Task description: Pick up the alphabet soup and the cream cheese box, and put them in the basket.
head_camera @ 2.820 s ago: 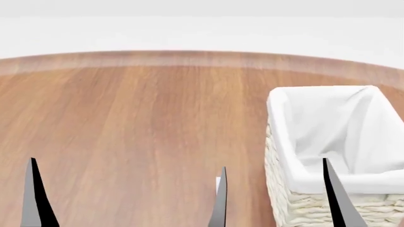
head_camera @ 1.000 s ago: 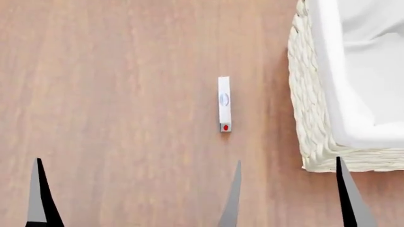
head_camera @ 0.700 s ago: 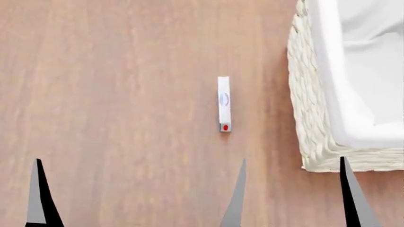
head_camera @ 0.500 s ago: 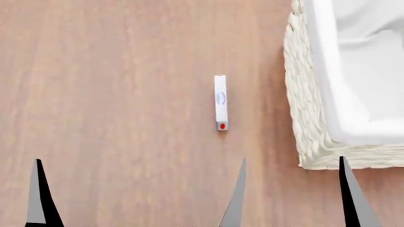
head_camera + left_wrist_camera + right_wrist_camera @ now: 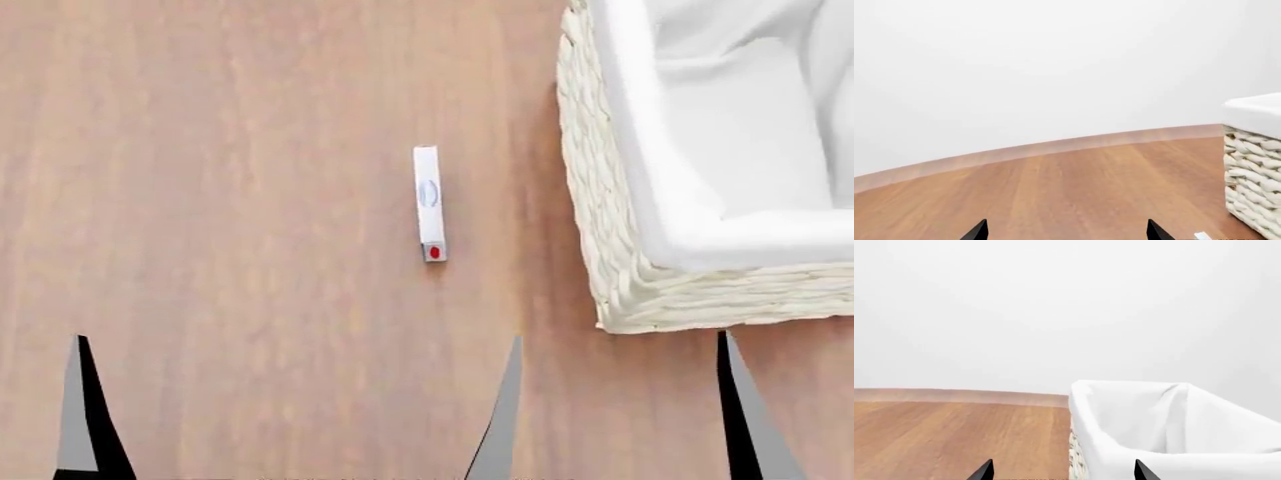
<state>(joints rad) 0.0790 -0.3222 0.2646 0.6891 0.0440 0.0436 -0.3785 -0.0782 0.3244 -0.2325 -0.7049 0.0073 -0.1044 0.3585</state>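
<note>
Head view: cream cheese box [image 5: 429, 203] stands on its thin edge on the wooden table [image 5: 214, 200], long side running away from the robot, red dot at the near end. It touches nothing. The basket [image 5: 607, 250] sits just beside it to the right, a strip of bare wood between box and wicker wall; white liner folded over the rim, and nothing shows in the part of the inside that is in frame.

Box lies ahead of both claws, nearer the right one. Right claw [image 5: 621, 410]: two fingertips show at the bottom edge, spread wide, nothing between them; the box is forward and left of its left fingertip, well apart. Left claw: only one fingertip [image 5: 83, 410] is in frame at the bottom left, so its opening cannot be told from here.

Left wrist view: left claw [image 5: 1066, 231] tips spread wide, empty; basket corner [image 5: 1254, 165] at the frame edge, a sliver of the box [image 5: 1202, 235] near it.

Right wrist view: right claw [image 5: 1062, 471] tips wide, empty; basket [image 5: 1121, 440] directly ahead.

Soup can: not seen in any view.
</note>
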